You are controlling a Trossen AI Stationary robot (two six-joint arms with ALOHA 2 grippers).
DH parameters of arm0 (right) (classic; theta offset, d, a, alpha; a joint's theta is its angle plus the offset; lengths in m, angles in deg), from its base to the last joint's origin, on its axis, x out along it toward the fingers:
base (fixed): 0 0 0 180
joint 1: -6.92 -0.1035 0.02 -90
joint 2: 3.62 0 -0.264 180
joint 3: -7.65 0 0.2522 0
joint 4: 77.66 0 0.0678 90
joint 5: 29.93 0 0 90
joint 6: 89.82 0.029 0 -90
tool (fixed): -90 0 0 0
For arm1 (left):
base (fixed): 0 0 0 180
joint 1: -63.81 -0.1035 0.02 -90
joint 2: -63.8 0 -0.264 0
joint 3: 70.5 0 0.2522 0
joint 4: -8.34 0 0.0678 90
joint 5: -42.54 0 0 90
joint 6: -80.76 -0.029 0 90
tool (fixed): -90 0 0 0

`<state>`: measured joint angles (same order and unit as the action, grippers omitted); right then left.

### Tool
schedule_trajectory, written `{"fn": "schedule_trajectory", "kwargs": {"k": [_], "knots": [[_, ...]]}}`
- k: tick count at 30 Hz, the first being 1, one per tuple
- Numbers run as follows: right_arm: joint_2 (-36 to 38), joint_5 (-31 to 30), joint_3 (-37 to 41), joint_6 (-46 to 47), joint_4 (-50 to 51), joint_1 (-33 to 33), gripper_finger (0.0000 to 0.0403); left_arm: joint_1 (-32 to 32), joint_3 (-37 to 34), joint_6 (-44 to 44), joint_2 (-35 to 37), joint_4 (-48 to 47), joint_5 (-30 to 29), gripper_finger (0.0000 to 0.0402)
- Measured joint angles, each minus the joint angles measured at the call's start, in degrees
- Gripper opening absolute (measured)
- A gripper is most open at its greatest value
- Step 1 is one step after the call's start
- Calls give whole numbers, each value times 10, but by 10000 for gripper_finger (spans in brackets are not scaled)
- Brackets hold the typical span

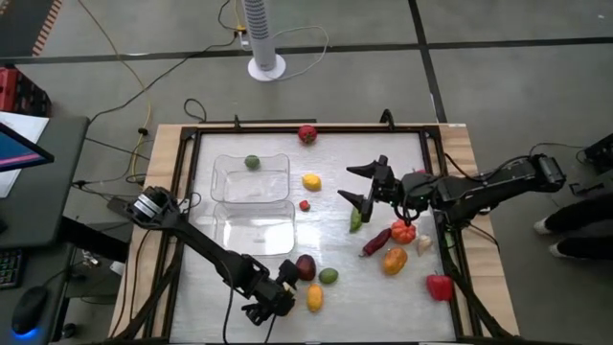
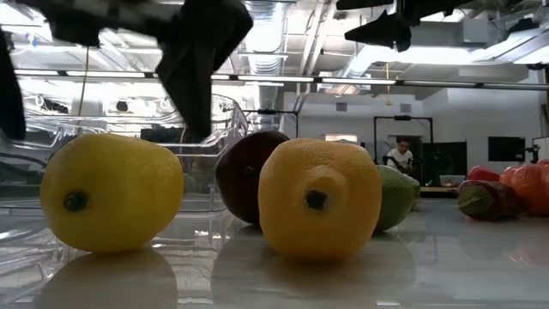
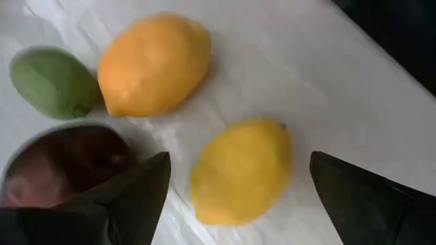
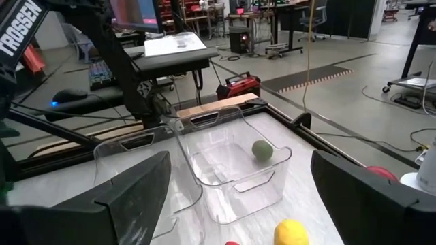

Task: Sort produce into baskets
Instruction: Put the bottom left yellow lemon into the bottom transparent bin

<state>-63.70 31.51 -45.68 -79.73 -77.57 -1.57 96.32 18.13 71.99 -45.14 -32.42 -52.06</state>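
My left gripper (image 1: 276, 295) is open near the table's near edge. Its fingers stand on either side of a yellow lemon (image 3: 242, 170) and just above it, touching nothing I can see. Beside it lie an orange-yellow lemon (image 1: 314, 298), a dark purple fruit (image 1: 305, 266) and a green fruit (image 1: 329, 276). Two clear baskets (image 1: 251, 178) (image 1: 255, 230) stand one behind the other left of centre. The far one holds a green lime (image 1: 252, 162). My right gripper (image 1: 347, 184) is open and empty, raised over the table's middle, right of the baskets.
More produce lies on the table: a red piece (image 1: 306, 134) at the far edge, a yellow one (image 1: 311, 180), a small red one (image 1: 305, 204), and at the right a green pepper (image 1: 356, 220), red chili (image 1: 376, 241), tomato (image 1: 403, 231), orange piece (image 1: 394, 260), whitish piece (image 1: 423, 244) and red pepper (image 1: 440, 286).
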Motion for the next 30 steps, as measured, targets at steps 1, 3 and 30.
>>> {"fn": "schedule_trajectory", "kwargs": {"k": [1, 3, 30], "knots": [[0, 0, 0, 0, 0, 0, 379, 0, 0, -1, -2, 3, 5, 340], [0, 0, 0, 0, 0, 0, 379, -1, 1, -8, -6, 3, 8, 337], [0, 0, 0, 0, 1, 0, 379, 2, 19, -20, -40, -30, -25, 216]]}}
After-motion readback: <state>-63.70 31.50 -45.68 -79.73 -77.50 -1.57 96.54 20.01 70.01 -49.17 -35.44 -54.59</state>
